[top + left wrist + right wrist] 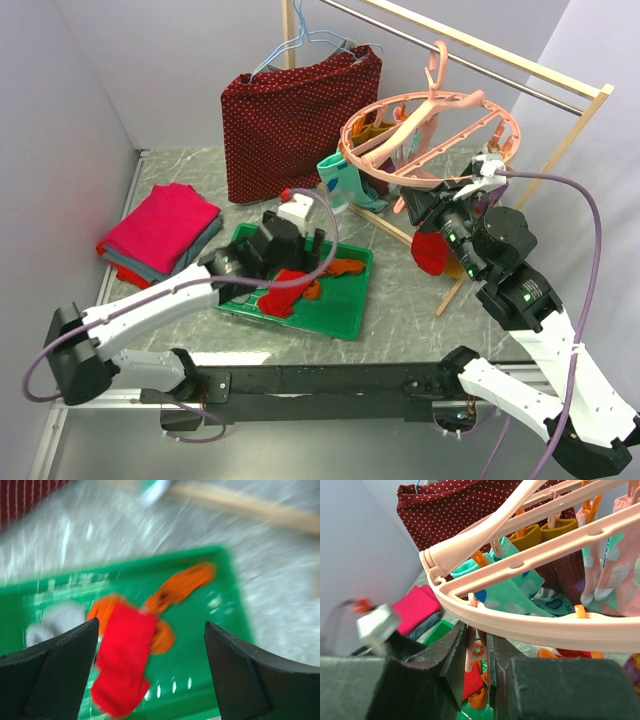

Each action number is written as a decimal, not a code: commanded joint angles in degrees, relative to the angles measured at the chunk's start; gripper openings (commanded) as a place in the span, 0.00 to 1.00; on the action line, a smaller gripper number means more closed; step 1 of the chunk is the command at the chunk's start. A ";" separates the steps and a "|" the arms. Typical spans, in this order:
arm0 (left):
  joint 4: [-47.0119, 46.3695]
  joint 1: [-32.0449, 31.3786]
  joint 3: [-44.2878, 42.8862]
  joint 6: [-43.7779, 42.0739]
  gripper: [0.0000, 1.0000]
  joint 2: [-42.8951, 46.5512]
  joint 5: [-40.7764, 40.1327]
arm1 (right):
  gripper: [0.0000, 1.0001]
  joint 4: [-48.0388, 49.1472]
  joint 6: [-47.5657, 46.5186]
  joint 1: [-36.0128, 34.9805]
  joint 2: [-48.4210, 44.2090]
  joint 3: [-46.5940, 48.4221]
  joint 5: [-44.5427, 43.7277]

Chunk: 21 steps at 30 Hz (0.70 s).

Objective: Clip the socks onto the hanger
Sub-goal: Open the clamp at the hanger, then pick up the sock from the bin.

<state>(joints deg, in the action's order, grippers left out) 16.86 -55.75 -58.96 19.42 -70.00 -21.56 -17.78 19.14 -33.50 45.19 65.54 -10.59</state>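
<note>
The salmon-pink hanger (455, 103) hangs from the rack rod, with teal (520, 582), mustard-cuffed and pink socks clipped under its ring (530, 625). My right gripper (432, 203) is at the ring's near edge; in the right wrist view it (476, 647) is shut on a dangling clip peg (471, 647). A red sock (430, 250) hangs just beside it. My left gripper (285, 262) is open and empty above the green tray (345, 318). Between its fingers lie a red sock (122, 660) and orange socks (182, 582); a grey sock (57, 621) lies to the left.
A dark-red white-dotted cloth (300, 120) hangs on a light-blue wire hanger at the back. A folded pink-red cloth stack (160, 232) lies at the left. The wooden rack frame (565, 130) and its floor bar (395, 228) stand behind the tray.
</note>
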 commanded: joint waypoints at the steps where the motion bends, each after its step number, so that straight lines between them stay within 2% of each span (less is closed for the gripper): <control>1: 10.11 6.87 0.16 10.02 0.89 -4.08 5.55 | 0.13 1.78 -1.29 0.27 -0.81 -0.15 -0.75; 7: 15.83 10.74 -4.31 10.20 0.86 -15.75 13.21 | 0.12 1.78 -1.47 0.27 -0.80 0.12 -1.01; 13: 14.52 10.92 -7.13 8.44 0.74 -20.88 20.84 | 0.12 1.43 -1.73 0.27 -1.33 -0.23 -1.36; 21: 15.48 8.02 -10.38 6.95 0.63 -25.70 18.49 | 0.12 2.05 -1.56 0.36 -1.60 -0.94 -1.36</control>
<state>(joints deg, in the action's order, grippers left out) 31.99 -46.65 -66.37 27.81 -92.79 -3.07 -18.00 18.13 -33.50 44.31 64.79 -11.29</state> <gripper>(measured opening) 0.656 0.243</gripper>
